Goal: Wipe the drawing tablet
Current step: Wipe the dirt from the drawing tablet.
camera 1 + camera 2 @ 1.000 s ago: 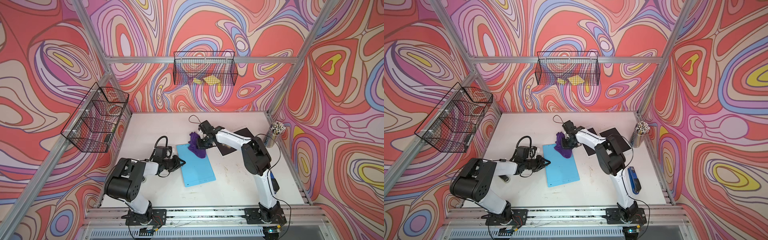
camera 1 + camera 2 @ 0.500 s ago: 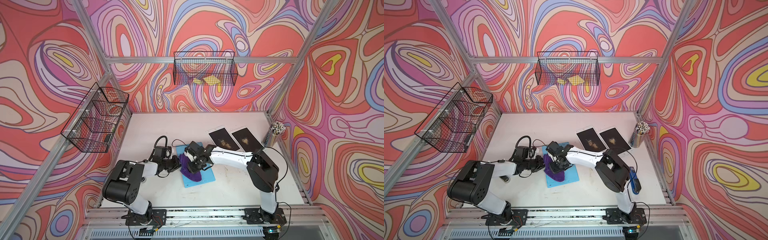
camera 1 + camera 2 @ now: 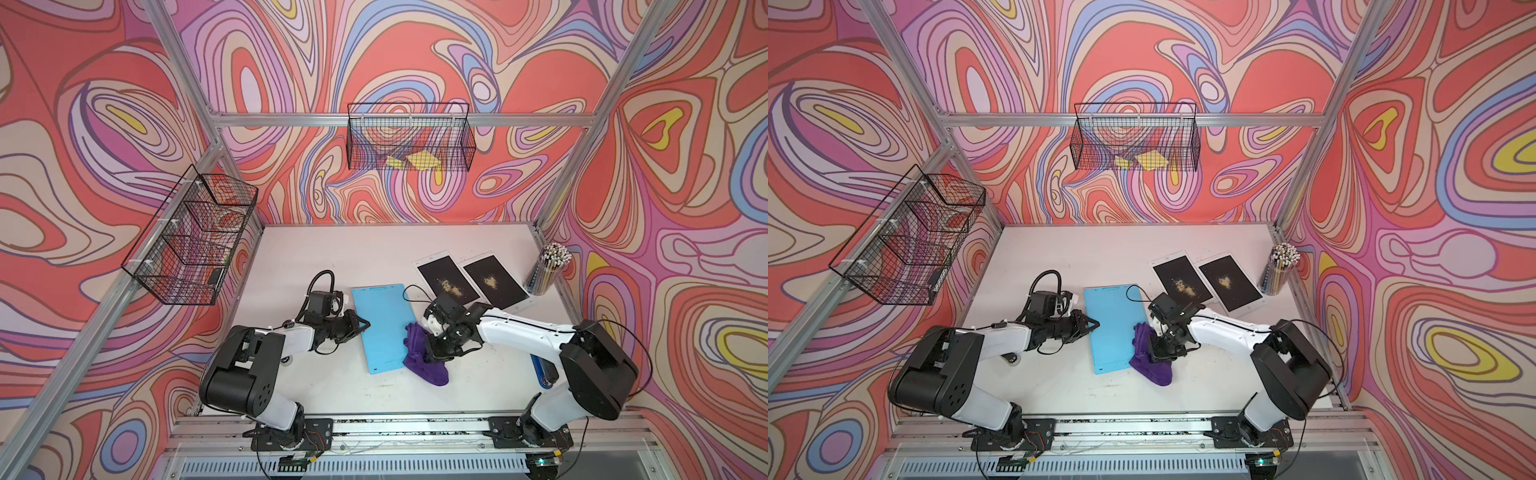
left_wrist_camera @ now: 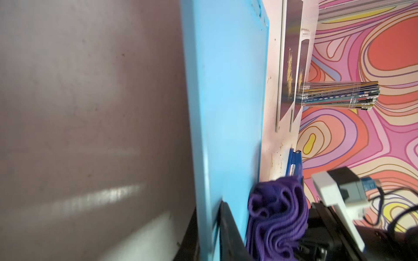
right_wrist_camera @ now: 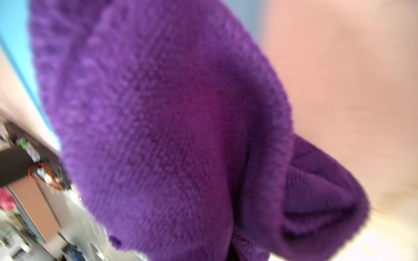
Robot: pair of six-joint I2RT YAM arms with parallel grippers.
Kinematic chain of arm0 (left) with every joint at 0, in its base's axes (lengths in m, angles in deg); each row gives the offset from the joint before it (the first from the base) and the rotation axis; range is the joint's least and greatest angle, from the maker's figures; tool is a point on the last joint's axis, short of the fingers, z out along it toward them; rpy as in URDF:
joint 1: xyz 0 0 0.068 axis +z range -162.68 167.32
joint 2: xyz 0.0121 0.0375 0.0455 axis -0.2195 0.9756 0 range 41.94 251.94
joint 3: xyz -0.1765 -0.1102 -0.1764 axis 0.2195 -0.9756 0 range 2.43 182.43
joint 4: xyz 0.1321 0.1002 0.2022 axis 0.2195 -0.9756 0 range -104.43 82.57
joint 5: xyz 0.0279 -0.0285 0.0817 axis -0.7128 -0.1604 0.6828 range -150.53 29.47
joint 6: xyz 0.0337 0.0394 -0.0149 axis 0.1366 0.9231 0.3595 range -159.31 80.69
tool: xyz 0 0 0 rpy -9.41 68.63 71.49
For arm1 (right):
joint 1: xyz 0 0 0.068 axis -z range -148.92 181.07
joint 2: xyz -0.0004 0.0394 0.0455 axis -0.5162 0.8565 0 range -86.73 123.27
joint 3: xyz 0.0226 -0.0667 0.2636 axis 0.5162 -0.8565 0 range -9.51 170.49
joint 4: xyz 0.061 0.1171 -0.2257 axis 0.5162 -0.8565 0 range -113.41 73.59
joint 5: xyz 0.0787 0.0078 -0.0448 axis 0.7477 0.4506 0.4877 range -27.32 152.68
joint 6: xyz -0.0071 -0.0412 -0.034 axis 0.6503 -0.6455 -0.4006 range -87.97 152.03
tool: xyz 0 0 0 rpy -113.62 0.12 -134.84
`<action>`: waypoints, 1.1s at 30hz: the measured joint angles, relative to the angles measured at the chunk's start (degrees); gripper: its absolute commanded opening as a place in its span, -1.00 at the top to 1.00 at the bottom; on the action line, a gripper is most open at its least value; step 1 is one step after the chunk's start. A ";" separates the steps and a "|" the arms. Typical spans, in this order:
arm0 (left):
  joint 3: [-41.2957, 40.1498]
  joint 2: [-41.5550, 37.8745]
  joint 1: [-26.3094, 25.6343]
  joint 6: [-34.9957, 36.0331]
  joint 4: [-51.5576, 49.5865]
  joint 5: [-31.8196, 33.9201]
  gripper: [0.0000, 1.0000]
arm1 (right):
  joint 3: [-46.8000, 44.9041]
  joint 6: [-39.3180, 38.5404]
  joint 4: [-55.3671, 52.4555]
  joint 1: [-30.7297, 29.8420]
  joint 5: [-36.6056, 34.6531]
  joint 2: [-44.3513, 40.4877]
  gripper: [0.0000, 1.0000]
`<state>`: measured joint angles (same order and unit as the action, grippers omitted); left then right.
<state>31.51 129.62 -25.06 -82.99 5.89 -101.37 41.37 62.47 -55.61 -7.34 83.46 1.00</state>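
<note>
At the clean blue tablet's (image 3: 382,324) edge, the right tool (image 3: 434,355) pinches a purple cloth (image 3: 432,374). The left wrist view shows the left tool (image 4: 209,237) clamping its rim.

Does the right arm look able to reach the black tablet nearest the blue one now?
Likely yes: that black tablet lies close behind the right gripper, nothing between them; the gripper is shut on the purple cloth.
</note>
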 measured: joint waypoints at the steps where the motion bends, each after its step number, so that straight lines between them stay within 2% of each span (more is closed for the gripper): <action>1: -0.04 -0.20 0.00 0.00 -0.04 0.00 1.00 | 0.09 -0.09 -0.37 0.94 -0.26 -0.44 1.00; 4: -0.33 -0.46 0.02 -0.02 -0.02 0.04 1.00 | 2.91 -0.85 -2.14 1.53 -0.37 0.33 1.00; 7: -0.59 -0.70 0.02 -0.04 0.20 0.00 1.00 | 8.50 -2.12 -2.23 1.38 0.09 4.79 1.00; 16: -1.62 -0.72 0.02 -0.31 1.49 -0.07 1.00 | 30.03 -3.69 -0.02 -1.07 1.66 25.18 1.00; 23: -2.67 -0.70 0.07 -0.68 2.78 -0.04 1.00 | 50.75 -4.24 -0.11 -1.64 -0.63 38.53 1.00; 27: -2.67 -0.70 0.07 -0.72 2.80 -0.02 1.00 | 48.87 -4.28 1.46 -1.53 -1.33 37.77 1.00; 29: -2.67 -0.70 0.07 -0.81 2.78 0.02 1.00 | 43.06 -4.31 2.82 -1.70 -1.53 34.71 1.00; 33: -2.67 -0.92 0.07 -0.87 2.47 0.04 1.00 | 25.75 -4.00 3.52 -3.54 -1.84 22.40 1.00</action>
<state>28.84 128.70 -25.00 -83.87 8.36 -101.32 67.11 58.47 -52.09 -10.88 81.62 23.40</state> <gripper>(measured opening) 0.130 0.156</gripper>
